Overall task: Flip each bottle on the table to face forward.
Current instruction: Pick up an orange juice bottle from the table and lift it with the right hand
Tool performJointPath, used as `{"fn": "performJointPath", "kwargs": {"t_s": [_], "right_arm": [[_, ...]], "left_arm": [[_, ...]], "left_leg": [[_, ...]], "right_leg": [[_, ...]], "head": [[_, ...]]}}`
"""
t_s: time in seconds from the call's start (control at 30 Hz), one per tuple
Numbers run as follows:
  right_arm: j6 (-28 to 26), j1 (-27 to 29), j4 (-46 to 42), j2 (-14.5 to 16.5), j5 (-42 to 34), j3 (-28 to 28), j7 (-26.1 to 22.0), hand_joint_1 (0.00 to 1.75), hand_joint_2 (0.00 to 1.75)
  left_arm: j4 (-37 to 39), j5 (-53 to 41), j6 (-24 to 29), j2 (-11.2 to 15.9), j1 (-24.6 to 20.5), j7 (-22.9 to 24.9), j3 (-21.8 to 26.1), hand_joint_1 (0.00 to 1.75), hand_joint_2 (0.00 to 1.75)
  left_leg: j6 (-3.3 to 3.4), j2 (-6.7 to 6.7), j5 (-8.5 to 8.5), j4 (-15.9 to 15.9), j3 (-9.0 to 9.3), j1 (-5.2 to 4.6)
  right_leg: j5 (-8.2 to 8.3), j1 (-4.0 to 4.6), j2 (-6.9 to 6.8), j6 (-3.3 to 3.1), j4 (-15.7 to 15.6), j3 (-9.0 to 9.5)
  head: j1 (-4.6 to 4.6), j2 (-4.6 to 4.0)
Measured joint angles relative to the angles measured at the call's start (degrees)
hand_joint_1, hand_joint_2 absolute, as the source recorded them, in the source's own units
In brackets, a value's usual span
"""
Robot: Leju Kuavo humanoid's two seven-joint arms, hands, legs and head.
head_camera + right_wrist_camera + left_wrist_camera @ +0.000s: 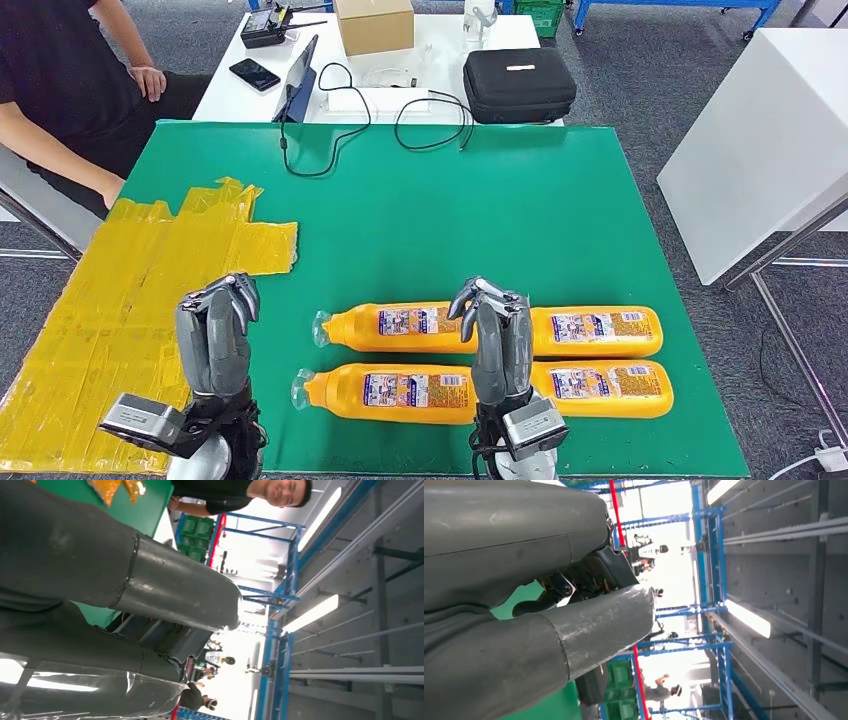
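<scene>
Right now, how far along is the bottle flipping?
Four orange bottles, two in the far row and two in the near row, lie end to end on the green table with printed labels up. Neither hand holds one: left hand and right hand are raised, fingers curled. Whether any flip remains isn't clear.

The right hand [497, 345] stands in front of the two rows of yellow bottles [400, 328], hiding the middle of both; each row is two bottles laid end to end, and the label print is too small to read. The fingers curl inward and may hold nothing, though the palm side faces away. The left hand [214, 340] also shows its back, its palm hidden. Both arms are cut off by the lower edge. The person [60, 90] at the far left is cut off by the top and left edges. The yellow taped patch [130, 300] runs past the table's left edge out of frame
</scene>
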Motion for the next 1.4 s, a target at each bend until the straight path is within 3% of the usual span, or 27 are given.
{"fn": "performJointPath", "kwargs": {"t_s": [0.07, 0.1, 0.27, 0.4, 0.77, 1.1, 1.4], "right_arm": [[0.03, 0.05, 0.48, 0.01, 0.76, -0.33, 0.32, 0.4, 0.0], [-0.15, 0.08, 0.63, 0.02, 1.4, -0.45, 0.73, 0.02, 0.0], [-0.83, 0.1, 1.26, 0.02, 3.48, -0.71, 2.34, 0.0, 0.0], [-2.34, 0.06, 1.84, 0.01, 6.66, -0.64, 4.89, 0.0, 1.75], [-2.27, -2.0, 7.51, -1.04, 19.22, 5.04, 12.19, 0.0, 1.75], [-3.97, -2.66, 10.31, -2.87, 25.45, 8.93, 15.79, 0.0, 1.75], [-4.01, -2.64, 11.14, -4.93, 26.29, 11.35, 16.29, 0.0, 1.75]], "left_arm": [[0.79, -0.15, 1.27, 0.53, -0.26, -0.08, -1.0, 0.0, 0.0], [1.16, -0.51, 1.71, 0.71, -0.36, -0.1, -1.37, 0.0, 0.0], [2.91, -1.63, 2.22, 1.25, -0.85, -0.13, -2.02, 0.0, 0.0], [3.32, -0.62, 2.13, 1.57, -1.03, -0.16, -2.0, 0.0, 0.0], [3.31, 0.57, 0.8, 1.64, -0.78, -0.23, -1.36, 0.0, 0.0], [2.38, 1.48, 0.69, 1.8, 0.4, -0.26, -0.19, 0.0, 0.0], [1.3, 1.94, 0.69, 1.94, 1.42, -0.32, 1.03, 0.0, 0.0]], "left_leg": [[0.0, 0.01, 0.0, 0.0, 0.0, 0.0], [0.0, 0.01, 0.0, 0.0, 0.0, 0.0], [0.0, 0.01, -0.01, 0.0, 0.0, 0.0], [0.0, 0.01, -0.01, 0.0, 0.0, 0.0], [0.0, -0.01, 0.0, -0.01, 0.0, 0.01], [0.0, 0.0, -0.01, 0.0, 0.0, 0.0], [0.0, 0.0, 0.0, 0.0, 0.0, 0.0]], "right_leg": [[0.0, 0.0, 0.0, 0.0, 0.0, 0.0], [0.0, 0.0, 0.0, 0.01, 0.0, 0.0], [0.0, 0.0, 0.0, 0.01, 0.0, -0.01], [0.0, 0.0, 0.0, 0.0, 0.0, 0.0], [0.0, 0.01, 0.0, 0.0, 0.01, 0.02], [0.0, 0.0, 0.0, 0.0, 0.0, 0.01], [-0.01, 0.0, 0.0, 0.0, 0.0, 0.02]], "head": [[0.01, 0.0], [0.01, 0.0], [0.01, 0.0], [0.01, 0.0], [0.01, 0.0], [0.01, 0.0], [0.01, 0.0]]}}
